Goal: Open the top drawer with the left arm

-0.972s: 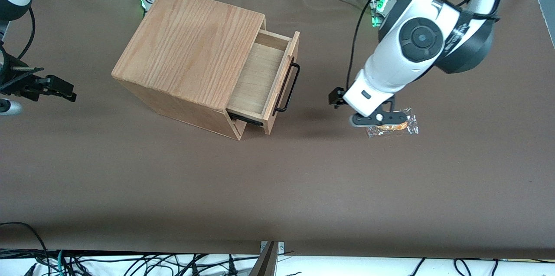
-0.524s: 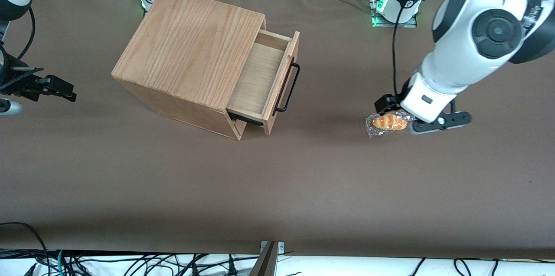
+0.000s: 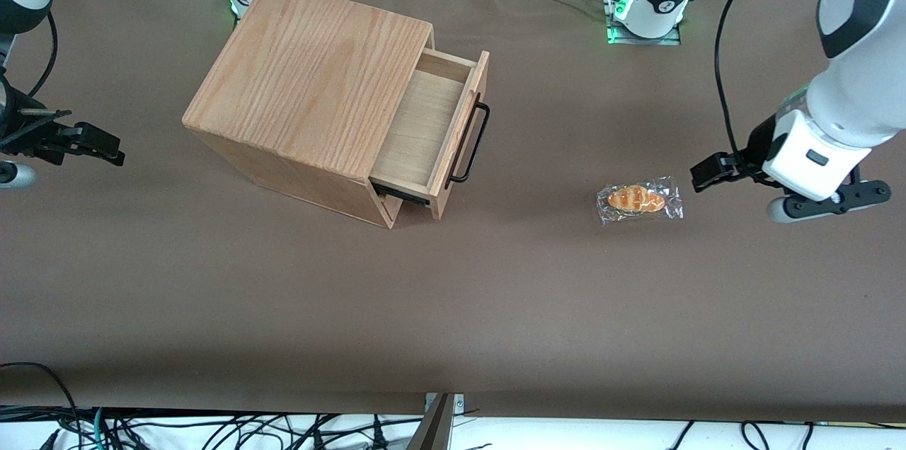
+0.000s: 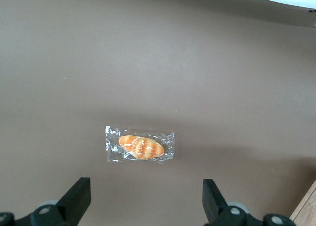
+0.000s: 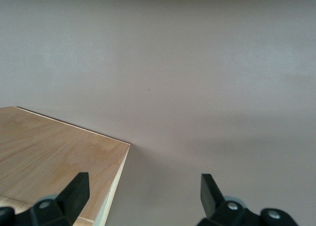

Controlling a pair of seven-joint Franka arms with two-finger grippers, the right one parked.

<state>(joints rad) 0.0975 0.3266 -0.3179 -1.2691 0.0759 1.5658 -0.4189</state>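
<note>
The top drawer point(image 3: 417, 126) of the oak-grain cabinet point(image 3: 311, 75) stands pulled out, its pale plank inside showing and empty. Its thin black bar handle point(image 3: 471, 142) faces the working arm's end of the table. The left arm point(image 3: 842, 110) hangs far from the drawer, near that end of the table. Its gripper point(image 3: 824, 206) is above the brown table, apart from everything. In the left wrist view the gripper point(image 4: 145, 202) is open wide, with nothing between its black fingers point(image 4: 78, 196).
A bread roll in a clear wrapper point(image 3: 639, 200) point(image 4: 140, 146) lies on the brown table mat point(image 3: 495, 280) between the drawer and the gripper. Arm bases with green lights point(image 3: 648, 4) stand along the table edge farthest from the front camera. Cables lie under the near edge.
The left arm has swept away from the drawer toward its own end of the table, passing over the wrapped roll. The drawer and the roll have not moved.
</note>
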